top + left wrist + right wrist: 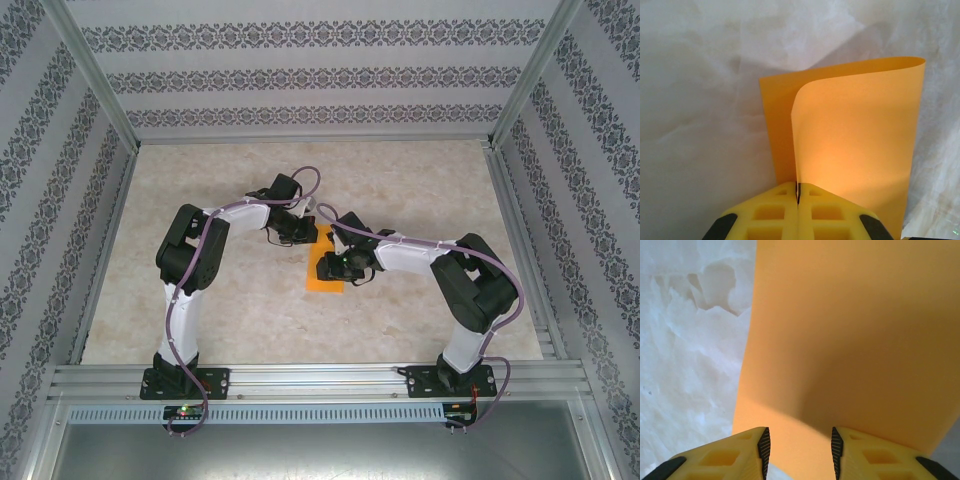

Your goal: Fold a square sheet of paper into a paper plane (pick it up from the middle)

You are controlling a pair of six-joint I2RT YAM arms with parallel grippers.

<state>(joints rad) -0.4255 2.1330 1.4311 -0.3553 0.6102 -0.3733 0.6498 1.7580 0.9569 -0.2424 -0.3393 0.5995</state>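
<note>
1. The left arm (pixel 190 250) rises from its base at the near edge. It bends in toward the middle of the pale, marbled table (pixel 230 190).
2. The left gripper (pixel 798 199) has its jaws pressed together on the paper (pixel 855 145). Its yellow fingers (pixel 770 215) meet with a thin orange edge nipped between them. In the top view this gripper sits at the far end of the sheet.
3. The paper lies mid-table between the two grippers. From above it shows as a narrow orange strip running near to far. In the left wrist view one side is lifted and curls over in a soft bend, not a sharp crease. The layer beneath it shows as a band along the left.
4. The right gripper (pixel 797 445) is over the sheet near its left edge, with the table showing to the left in its wrist view. Its jaws stand a moderate way apart with nothing between them, and flat orange paper shows through the gap. Whether the pads touch the sheet cannot be told.
5. The right arm (pixel 470 280) comes up from its base and reaches in leftward to the paper.
</note>
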